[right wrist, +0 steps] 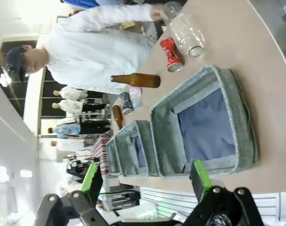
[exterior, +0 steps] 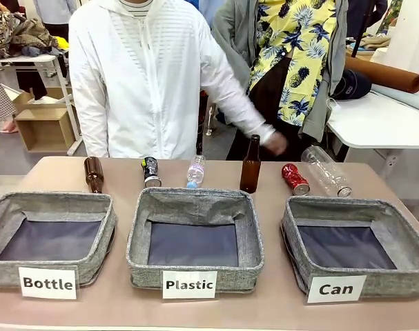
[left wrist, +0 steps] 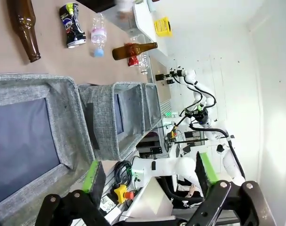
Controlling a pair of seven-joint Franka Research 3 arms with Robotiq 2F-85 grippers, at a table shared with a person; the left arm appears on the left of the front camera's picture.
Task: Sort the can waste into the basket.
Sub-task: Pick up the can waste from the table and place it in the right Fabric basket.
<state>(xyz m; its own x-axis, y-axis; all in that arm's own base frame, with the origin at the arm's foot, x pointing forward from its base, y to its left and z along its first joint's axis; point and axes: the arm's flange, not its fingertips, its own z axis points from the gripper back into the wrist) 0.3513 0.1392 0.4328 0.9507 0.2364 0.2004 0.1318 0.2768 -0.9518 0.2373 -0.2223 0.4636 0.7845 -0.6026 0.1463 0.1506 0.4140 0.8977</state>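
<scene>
Red crushed metal can (exterior: 294, 178) lies at eleven o'clock of the grey fabric "Can" basket (exterior: 347, 205), the black crushed can (exterior: 151, 172) farther, at ten. Left gripper (left wrist: 150, 169) and right gripper (right wrist: 145, 173) hover, fingers spread, empty.

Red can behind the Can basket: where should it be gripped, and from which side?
Take the red can across its dented middle, from above. It lies on its side, silver end toward the basket, with a clear bottle close beside it, so a top approach looks least obstructed.
</scene>
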